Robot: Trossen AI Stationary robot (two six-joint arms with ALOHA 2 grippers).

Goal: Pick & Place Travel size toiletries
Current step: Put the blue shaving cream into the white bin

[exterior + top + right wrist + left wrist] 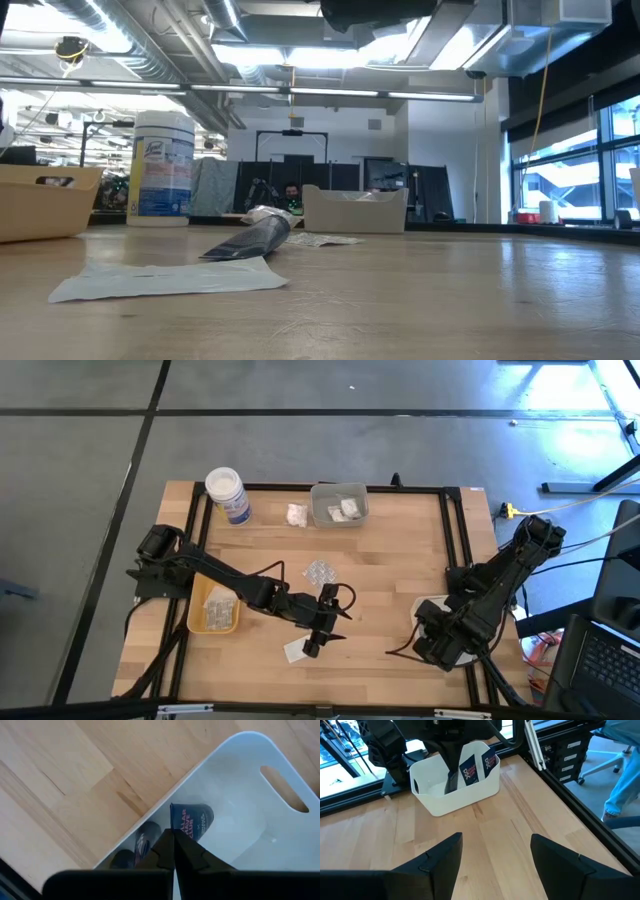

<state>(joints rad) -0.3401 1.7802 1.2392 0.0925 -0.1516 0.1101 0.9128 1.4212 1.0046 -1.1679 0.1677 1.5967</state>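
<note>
White tray [250, 775] (tubes [192, 820] behind claw [173, 845])

Looking down into a white tray [260, 815] resting on the pale wooden table [75, 775], with an oval handle slot cut in its far wall. Right gripper [173, 847] poised over the tray's near wall, fingers pressed together, nothing between them. Just beyond the fingertips, a dark blue tube [191, 820] with pink lettering leaning against that wall inside the tray. Beside it, two more small dark items [145, 840], partly hidden by the fingers.
</note>
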